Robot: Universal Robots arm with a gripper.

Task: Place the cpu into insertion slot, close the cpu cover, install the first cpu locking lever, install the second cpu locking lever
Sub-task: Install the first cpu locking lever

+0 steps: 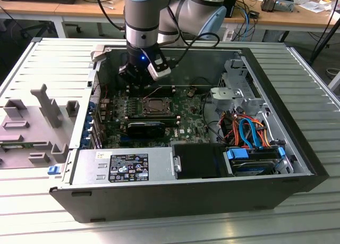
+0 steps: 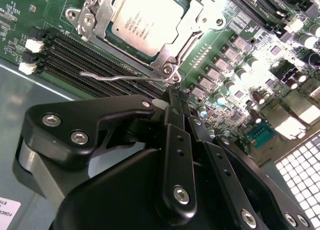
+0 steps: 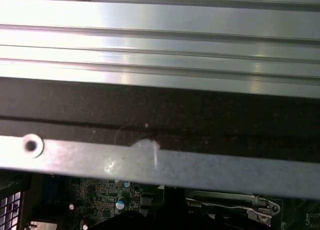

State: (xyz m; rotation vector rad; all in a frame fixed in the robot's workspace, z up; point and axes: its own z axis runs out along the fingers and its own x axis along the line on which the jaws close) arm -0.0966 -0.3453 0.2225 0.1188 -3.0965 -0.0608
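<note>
In the second wrist view the silver-topped cpu (image 2: 147, 22) lies flat in the insertion slot (image 1: 166, 110). The cpu cover (image 2: 98, 12) is down around it as a silver frame. A thin wire locking lever (image 2: 117, 77) stands open from the socket's corner, slanting out over the memory slots. My gripper (image 2: 176, 92) is shut with nothing between its fingers, and its black tips sit right at the lever's hinge end by the socket corner. From the exterior view, the gripper (image 1: 139, 79) hangs inside the open case just behind the cpu (image 1: 154, 104).
A black heatsink block (image 1: 146, 128) lies in front of the socket, and long black memory slots (image 2: 95, 57) run beside it. The power supply (image 1: 125, 167) and a drive with blue and orange cables (image 1: 249, 143) fill the case front. Grey fixtures (image 1: 32, 122) stand on the slatted bench.
</note>
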